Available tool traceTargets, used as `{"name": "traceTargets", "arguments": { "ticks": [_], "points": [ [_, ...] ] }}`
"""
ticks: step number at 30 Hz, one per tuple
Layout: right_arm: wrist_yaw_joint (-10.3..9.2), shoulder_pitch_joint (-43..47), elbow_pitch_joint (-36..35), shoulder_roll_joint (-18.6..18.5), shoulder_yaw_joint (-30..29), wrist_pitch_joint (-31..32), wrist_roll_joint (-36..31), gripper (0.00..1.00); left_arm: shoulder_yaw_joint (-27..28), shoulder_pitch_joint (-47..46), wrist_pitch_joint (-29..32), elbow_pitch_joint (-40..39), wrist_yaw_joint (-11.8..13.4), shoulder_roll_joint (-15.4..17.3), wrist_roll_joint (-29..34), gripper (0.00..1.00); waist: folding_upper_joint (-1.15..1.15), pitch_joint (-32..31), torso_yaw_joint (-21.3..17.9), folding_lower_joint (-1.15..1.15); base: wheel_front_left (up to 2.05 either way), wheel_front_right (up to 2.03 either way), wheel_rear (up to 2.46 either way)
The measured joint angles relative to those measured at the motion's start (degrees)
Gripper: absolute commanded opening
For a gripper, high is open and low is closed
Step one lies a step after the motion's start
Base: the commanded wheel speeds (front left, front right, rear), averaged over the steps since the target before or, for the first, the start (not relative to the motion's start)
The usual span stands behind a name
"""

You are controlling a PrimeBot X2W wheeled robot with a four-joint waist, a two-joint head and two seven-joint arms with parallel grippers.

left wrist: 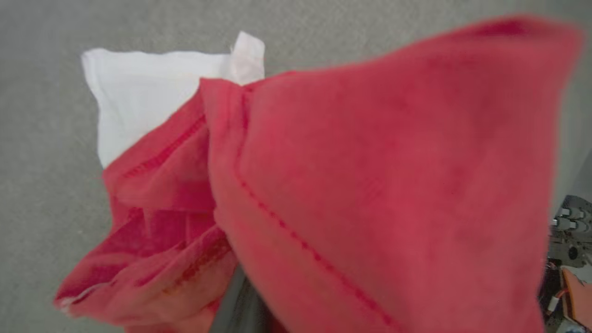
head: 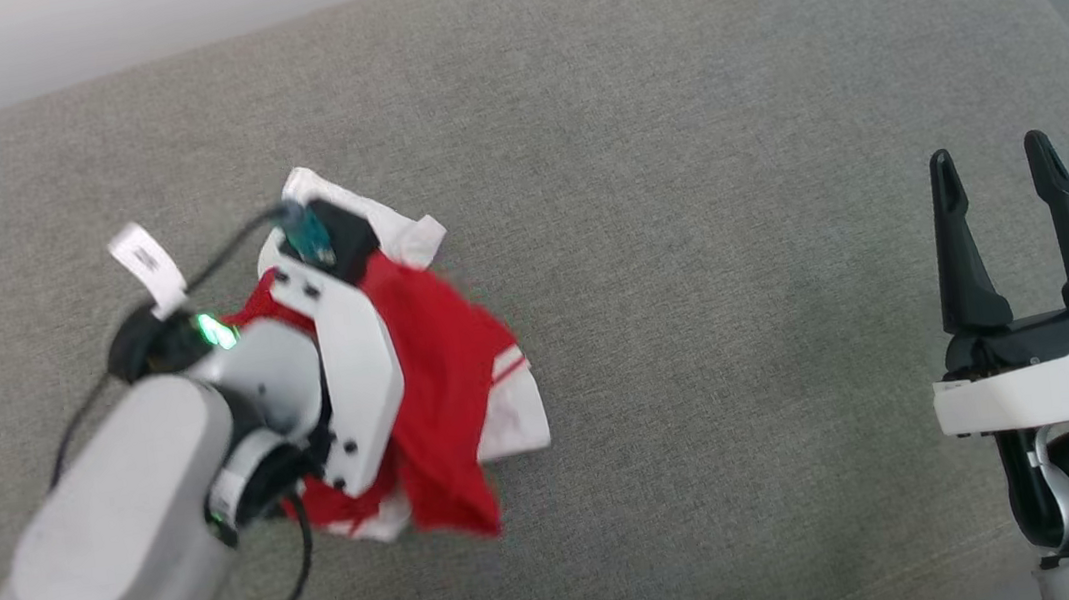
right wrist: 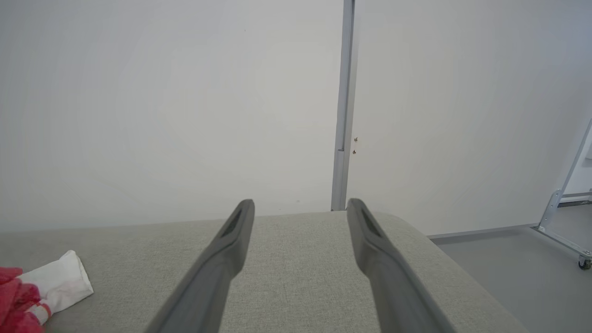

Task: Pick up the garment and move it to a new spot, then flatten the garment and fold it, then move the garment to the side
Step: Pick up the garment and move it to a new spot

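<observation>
Red garment (head: 432, 372) with white sleeves (head: 521, 424) (thin red-and-white stripes at one seam), grey speckled cushion (head: 675, 123), black-fingered right gripper (head: 988, 150)

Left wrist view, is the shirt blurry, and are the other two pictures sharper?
Left wrist view: the shirt is close and soft, smeared at the right. Head view: its lower edge is blurred. Right wrist view: sharp, evenly lit, right claw crisp.
</observation>
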Motion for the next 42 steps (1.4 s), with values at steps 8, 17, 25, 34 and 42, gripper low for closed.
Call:
{"name": "traceTargets", "arguments": {
  "ticks": [8,17,25,34,42],
  "points": [
    [0.00,-0.79,0.42,0.14,1.19,-0.04,0.16,1.00,-2.03,1.93,-2.77,9.88,-0.91,-3.42,-0.75,0.48,0.00,0.22,0.63,0.00,0.00,0.00,0.00],
    [0.00,-0.88,1.26,-1.79,2.30,-0.05,-0.08,1.00,-2.61,1.27,-8.47,13.65,-2.64,-5.47,-1.14,1.00,0.00,-1.66,2.91,0.00,0.00,0.00,0.00],
    [0.00,1.31,2.54,-3.58,2.71,-0.07,-0.32,1.00,0.11,1.96,-17.97,6.92,-2.80,-1.23,-0.38,1.00,0.00,-5.09,6.60,0.00,0.00,0.00,0.00],
    [0.01,2.70,4.09,-5.56,2.07,-0.07,-0.15,1.00,4.61,10.19,-31.88,0.44,-0.08,2.05,0.49,1.00,0.00,-8.32,11.12,0.00,0.00,0.00,0.00],
    [0.01,4.33,4.68,-6.13,1.62,-0.07,-0.21,1.00,9.53,19.18,-46.11,-2.43,3.33,4.16,1.29,1.00,0.00,-11.26,14.01,0.00,0.00,0.00,0.00]
  ]
}}
